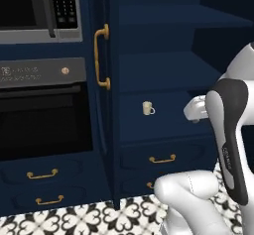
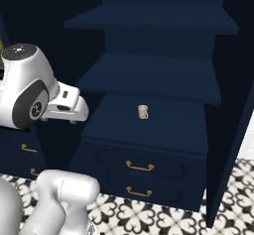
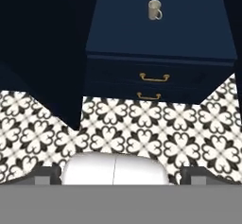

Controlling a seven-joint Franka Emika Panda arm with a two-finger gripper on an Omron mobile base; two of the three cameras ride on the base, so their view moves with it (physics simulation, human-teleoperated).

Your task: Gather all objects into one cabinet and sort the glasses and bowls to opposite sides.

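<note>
Small cream mug [image 1: 148,108], smooth and cylindrical, is being shown standing upright on a flat navy shelf [image 2: 168,125], well back from its front edge; the gripper [image 3: 121,178] is being held wide open, empty.

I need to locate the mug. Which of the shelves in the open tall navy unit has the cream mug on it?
The lowest shelf, just above the two drawers with brass handles; the cream mug stands upright there, and the shelves above it look bare.
</note>
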